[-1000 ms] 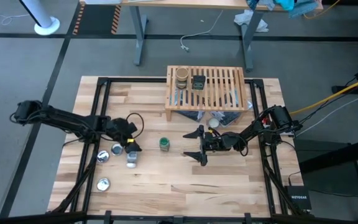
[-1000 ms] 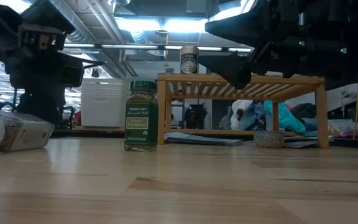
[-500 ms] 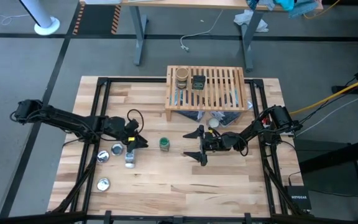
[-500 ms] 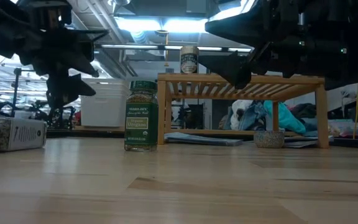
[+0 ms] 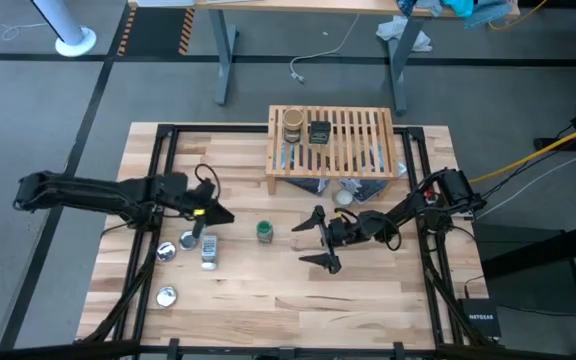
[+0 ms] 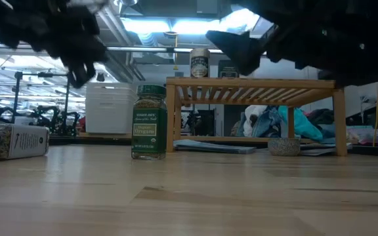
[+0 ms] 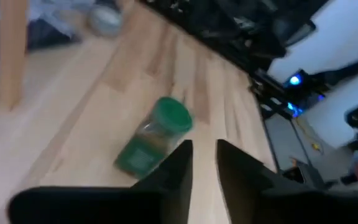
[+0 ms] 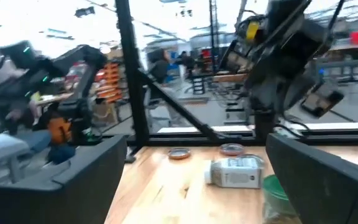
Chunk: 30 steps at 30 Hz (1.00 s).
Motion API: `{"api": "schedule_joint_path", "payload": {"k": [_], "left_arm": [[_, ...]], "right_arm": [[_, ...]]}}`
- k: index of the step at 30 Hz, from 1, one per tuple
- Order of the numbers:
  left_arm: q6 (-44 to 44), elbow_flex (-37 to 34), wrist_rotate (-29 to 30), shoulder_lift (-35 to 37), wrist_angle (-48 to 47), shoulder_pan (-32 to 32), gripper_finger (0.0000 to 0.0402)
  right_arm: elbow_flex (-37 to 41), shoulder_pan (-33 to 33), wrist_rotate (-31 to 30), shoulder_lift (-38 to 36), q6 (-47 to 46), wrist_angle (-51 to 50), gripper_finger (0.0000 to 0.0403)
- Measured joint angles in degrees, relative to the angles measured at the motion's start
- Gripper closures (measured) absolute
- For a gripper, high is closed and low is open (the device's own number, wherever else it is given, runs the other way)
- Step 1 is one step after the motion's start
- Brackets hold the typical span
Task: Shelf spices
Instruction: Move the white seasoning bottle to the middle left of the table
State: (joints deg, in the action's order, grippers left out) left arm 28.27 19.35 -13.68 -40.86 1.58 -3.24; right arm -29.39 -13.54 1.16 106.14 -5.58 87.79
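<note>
The clear white-capped jar lies on its side on the table, left of centre. The green-lidded jar stands upright on its base near the middle. On the slatted shelf stand the tan-brown jar and the dark tin. My left gripper hovers above and behind the lying jar, shut and empty; its wrist view shows the green-lidded jar ahead. My right gripper stands open to the right of the green-lidded jar, clear of it.
Three flat silver round pieces lie near the table's left edge. Under the shelf sit a small round dish and some dark flat things. Black frame bars run along both sides of the table.
My left gripper has let go of the white-capped jar, risen, rolled and shut. The jar, tilted a second ago, now lies flat on its side. My right gripper has turned a little in place and stays open.
</note>
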Motion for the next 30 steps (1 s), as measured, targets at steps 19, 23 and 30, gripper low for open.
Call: {"api": "schedule_joint_path", "payload": {"k": [19, 23, 30], "left_arm": [[11.7, 9.1, 5.6, 11.5, -56.5, 9.1, 0.04], [14.8, 6.1, 5.7, 9.9, -54.8, 12.4, 0.0401], [18.7, 1.3, 5.6, 6.6, -45.8, 19.2, 0.0401]], "right_arm": [[-16.8, -1.9, -4.6, -1.8, -0.1, -45.5, 0.0013], [-20.6, -4.1, -10.9, -1.8, -0.1, -51.9, 0.0013], [-25.2, -6.1, -16.1, -1.8, -1.1, -57.1, 0.0013]]}}
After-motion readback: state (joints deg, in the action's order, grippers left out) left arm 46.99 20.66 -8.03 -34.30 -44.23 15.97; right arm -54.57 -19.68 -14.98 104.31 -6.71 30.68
